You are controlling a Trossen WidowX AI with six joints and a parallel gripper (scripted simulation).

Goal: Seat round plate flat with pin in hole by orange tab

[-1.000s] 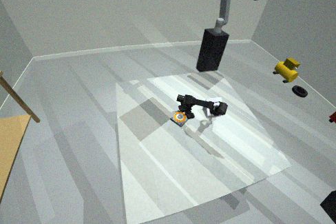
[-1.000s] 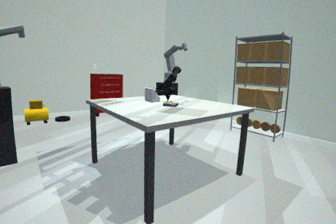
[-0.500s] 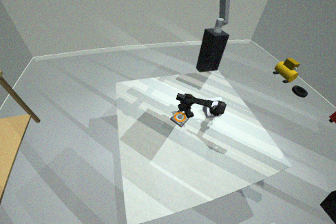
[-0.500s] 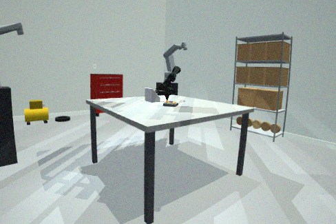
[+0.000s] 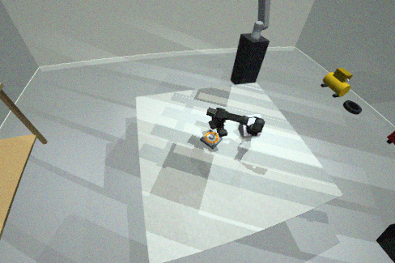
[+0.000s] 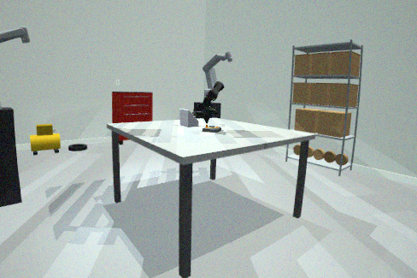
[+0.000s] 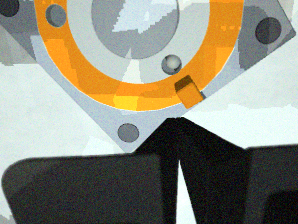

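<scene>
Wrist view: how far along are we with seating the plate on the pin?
Done: the gripper is shut on nothing, its tips down at the plate's rim beside the orange tab. In hand: nudging the tab round; whether the tips touch it is unclear. A hole with a pale round shape in it shows by the tab, possibly the pin. Left: confirm the plate lies flat on the base, then back off.

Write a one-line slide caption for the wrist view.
Shut gripper poised just below the orange tab of the round plate on its square base.
</scene>
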